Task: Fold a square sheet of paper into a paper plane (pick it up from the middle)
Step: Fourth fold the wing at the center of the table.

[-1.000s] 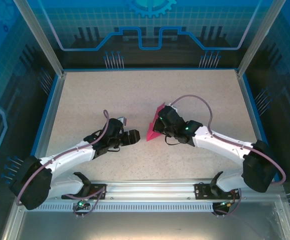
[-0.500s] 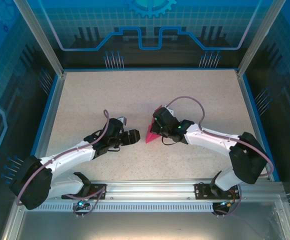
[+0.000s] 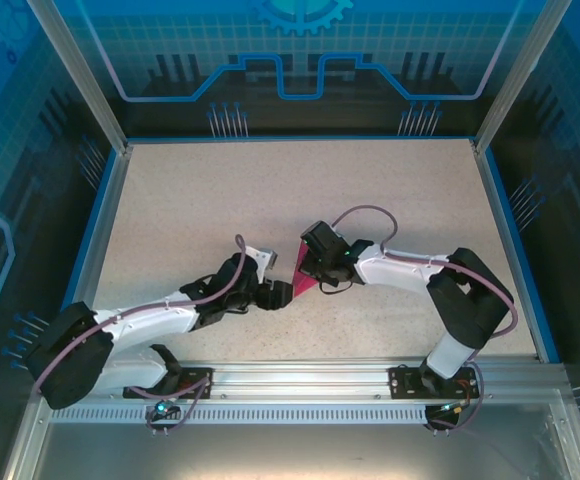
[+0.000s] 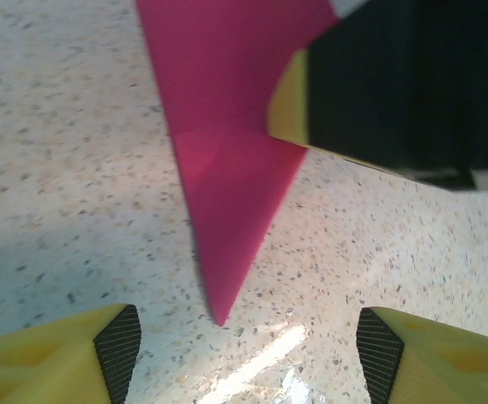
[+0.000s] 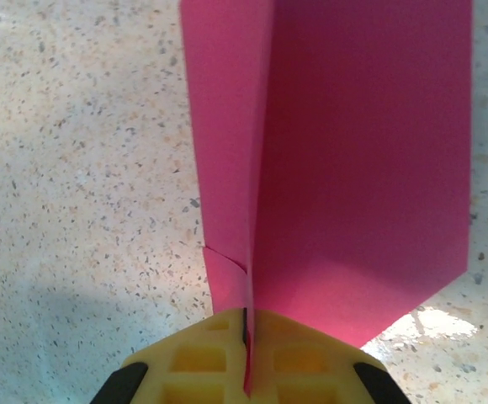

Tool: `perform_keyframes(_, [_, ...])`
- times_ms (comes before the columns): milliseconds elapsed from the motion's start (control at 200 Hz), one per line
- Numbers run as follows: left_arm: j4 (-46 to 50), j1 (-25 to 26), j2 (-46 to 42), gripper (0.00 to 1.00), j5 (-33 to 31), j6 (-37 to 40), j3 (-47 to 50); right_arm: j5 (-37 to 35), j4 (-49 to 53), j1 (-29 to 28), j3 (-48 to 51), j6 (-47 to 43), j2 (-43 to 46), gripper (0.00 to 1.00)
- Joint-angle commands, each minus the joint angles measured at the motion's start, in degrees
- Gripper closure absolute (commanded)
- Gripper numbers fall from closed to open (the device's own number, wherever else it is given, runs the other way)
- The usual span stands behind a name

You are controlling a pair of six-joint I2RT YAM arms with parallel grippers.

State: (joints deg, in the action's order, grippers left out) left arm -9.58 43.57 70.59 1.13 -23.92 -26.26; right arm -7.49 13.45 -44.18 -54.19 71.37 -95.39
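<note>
The paper plane [image 3: 303, 278] lies near the middle of the desk [image 3: 270, 190], a little toward the near edge, between your two arms. Around it you have bare speckled desk, a blue border [image 3: 98, 220] along the sides and an aluminium rail [image 3: 300, 372] across the front. A purple cable [image 3: 362, 212] loops over the right arm, and a second one runs along the left. The only things crowding the paper are the arms themselves.

In the left wrist view the right end effector [image 5: 246, 337] shows as a black and yellow block over the plane's upper edge. That end effector is clamped on the plane, with its yellow fingers pressed together over the fold. The left end effector [image 4: 244, 345] has its fingers apart, one on each side of the pointed tip and clear of it.

The paper is plain magenta-pink. It narrows to a sharp point at the left arm's end and shows a crease and overlapping layers. At the right arm's end one flap stands up from the fold.

You can count one paper plane, two arms and two end effectors.
</note>
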Motion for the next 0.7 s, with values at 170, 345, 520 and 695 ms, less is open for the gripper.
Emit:
perform_keyframes(170, [-14.6, 3.1, 4.9, 0.34, -2.6, 12.3, 3.0, 5.2, -0.8, 2.4, 2.8, 7.8, -0.4, 1.0])
perform_keyframes(345, [-21.8, 3.7, 9.5, 0.38, -2.9, 16.6, 3.2, 6.8, -0.8, 3.1, 2.6, 8.8, -0.3, 1.0])
perform_keyframes(520, [-27.2, 3.7, 14.1, 0.42, -3.4, 21.1, 3.3, 7.4, -0.5, 3.4, 2.4, 9.4, 0.0, 1.0])
perform_keyframes(695, [-31.2, 3.6, 18.2, 0.45, -2.5, 21.8, 3.2, 8.7, -1.0, 4.0, 2.9, 10.6, -0.3, 1.0])
